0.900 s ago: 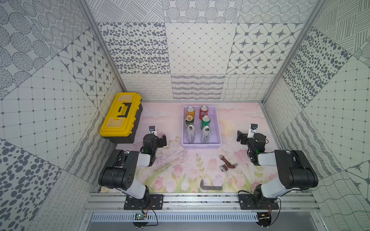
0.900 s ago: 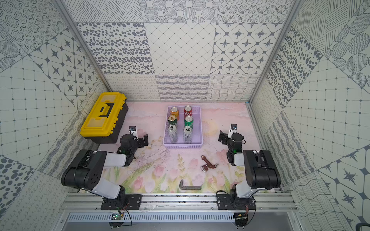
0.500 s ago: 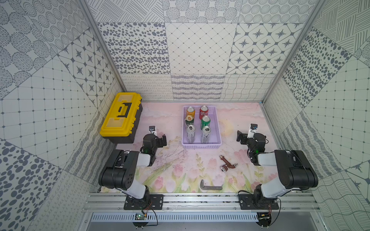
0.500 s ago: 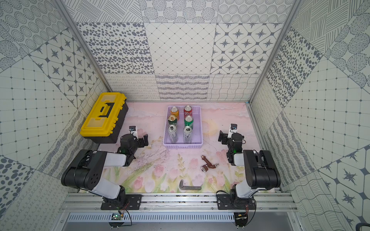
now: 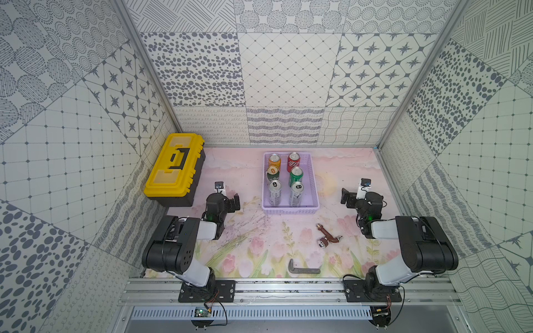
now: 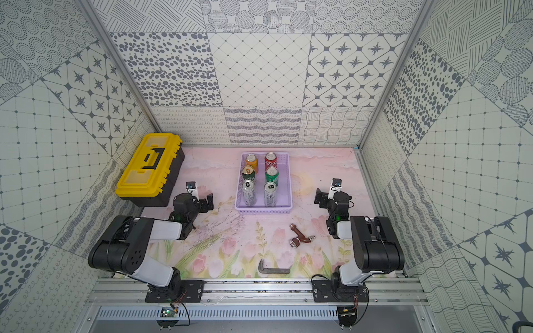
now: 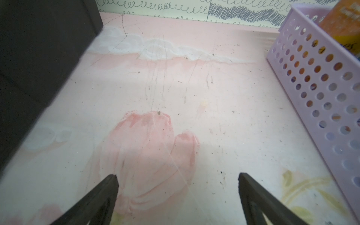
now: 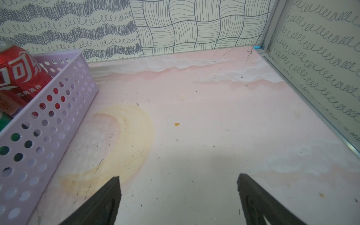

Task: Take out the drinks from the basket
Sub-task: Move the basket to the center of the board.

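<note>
Presently both arms sit folded low over the flowered mat (image 5: 248,170), elbows back by the front rail and forearms reaching toward the back wall. The left gripper (image 7: 177,179) hovers just above the mat between the yellow-and-black toolbox (image 5: 174,168) and the basket (image 5: 290,211), its jaws spread wide with nothing between them. The right gripper (image 8: 178,181) mirrors it on the basket's other side, equally agape and empty. Each pincer is near a long wall of the lavender basket but apart from it, level with its front half.

All six drinks stand upright inside in two rows. The orange can (image 5: 274,161) and red can (image 5: 293,161) are at the back. The dark green gold-topped can (image 5: 272,173) and bright green can (image 5: 296,176) are in the middle. A slim silver can (image 5: 275,193) and a second silver can (image 5: 296,193) are in front. The perforated wall stands between each pincer and the cans.

Before the basket, toward the right arm, lies a brown pipe fitting (image 5: 327,238). Nearer the rail lies a small grey L-shaped bracket (image 5: 302,269).
</note>
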Controlling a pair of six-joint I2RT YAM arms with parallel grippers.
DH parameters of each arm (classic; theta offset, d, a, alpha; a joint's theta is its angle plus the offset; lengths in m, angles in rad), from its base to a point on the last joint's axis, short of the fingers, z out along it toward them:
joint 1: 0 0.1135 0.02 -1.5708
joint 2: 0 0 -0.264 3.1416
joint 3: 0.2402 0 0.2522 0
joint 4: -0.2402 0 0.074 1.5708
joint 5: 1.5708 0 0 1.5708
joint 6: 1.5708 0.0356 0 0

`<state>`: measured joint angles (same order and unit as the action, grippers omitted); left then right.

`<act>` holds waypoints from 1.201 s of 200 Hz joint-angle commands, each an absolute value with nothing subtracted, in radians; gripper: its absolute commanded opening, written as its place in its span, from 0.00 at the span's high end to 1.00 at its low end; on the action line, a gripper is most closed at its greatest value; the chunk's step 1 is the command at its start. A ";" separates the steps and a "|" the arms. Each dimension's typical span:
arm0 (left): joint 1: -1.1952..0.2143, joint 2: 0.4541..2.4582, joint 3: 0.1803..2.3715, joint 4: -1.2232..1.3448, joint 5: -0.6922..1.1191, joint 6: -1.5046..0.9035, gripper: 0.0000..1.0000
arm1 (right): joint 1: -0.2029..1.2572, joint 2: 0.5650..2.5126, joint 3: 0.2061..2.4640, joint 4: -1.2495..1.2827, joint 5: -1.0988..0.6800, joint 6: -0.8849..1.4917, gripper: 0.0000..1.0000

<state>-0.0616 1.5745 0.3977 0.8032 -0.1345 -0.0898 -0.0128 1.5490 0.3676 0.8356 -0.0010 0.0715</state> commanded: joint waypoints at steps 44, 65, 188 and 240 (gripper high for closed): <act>-0.050 1.572 0.407 0.849 -0.118 -0.074 0.00 | -0.014 1.541 0.401 0.844 -0.020 0.074 0.03; -0.051 1.521 0.445 0.735 -0.088 -0.063 0.00 | -0.002 1.491 0.453 0.707 0.025 0.073 0.03; -0.051 1.248 0.673 0.451 -0.219 -0.506 0.00 | 0.098 1.358 0.741 0.052 0.608 0.663 0.03; -0.047 1.243 0.786 0.193 -0.159 -0.917 0.00 | 0.019 1.307 0.684 0.153 0.331 0.790 0.03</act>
<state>-0.0578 1.2530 0.7582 0.3668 -0.1806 -0.5083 0.0120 1.3319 0.6994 0.1059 0.4149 0.6895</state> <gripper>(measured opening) 0.996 0.970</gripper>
